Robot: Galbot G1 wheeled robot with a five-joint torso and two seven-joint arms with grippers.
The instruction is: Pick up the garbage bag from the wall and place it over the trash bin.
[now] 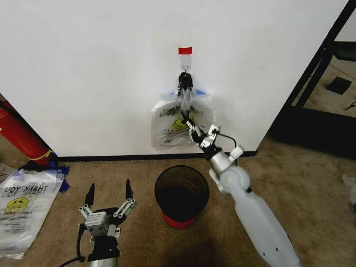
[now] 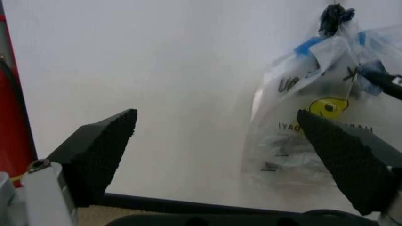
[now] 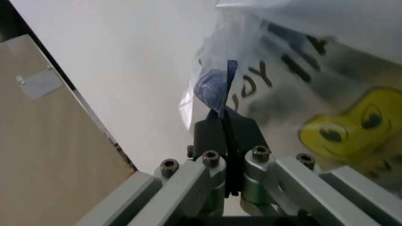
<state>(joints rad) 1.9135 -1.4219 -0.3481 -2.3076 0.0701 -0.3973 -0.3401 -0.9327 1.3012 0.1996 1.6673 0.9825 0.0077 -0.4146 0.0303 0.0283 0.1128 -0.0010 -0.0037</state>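
Hanging off a black hook clip [image 1: 184, 81] on the white wall [image 1: 100, 72], the garbage bag [image 1: 169, 125] has the right claw [image 1: 185, 119] pinched on it.

Room's pretty plain: tan carpet floor [image 1: 311, 183], black baseboard [image 1: 105, 158] along the wall, a bit of red tape [image 1: 185, 50] just above the clip. The trash bin [image 1: 182, 196] stands on the carpet right below the bag, dark with a red base. Right claw is clamped tight on a fold near the bag's middle, pads pressed together on the plastic in the wrist view. Left claw [image 1: 109, 194] hangs low beside the bin, spread wide, holding nothing. Another smiley bag [image 1: 22, 208] lies flat on the floor at far left, near a red cylinder [image 1: 19, 136].
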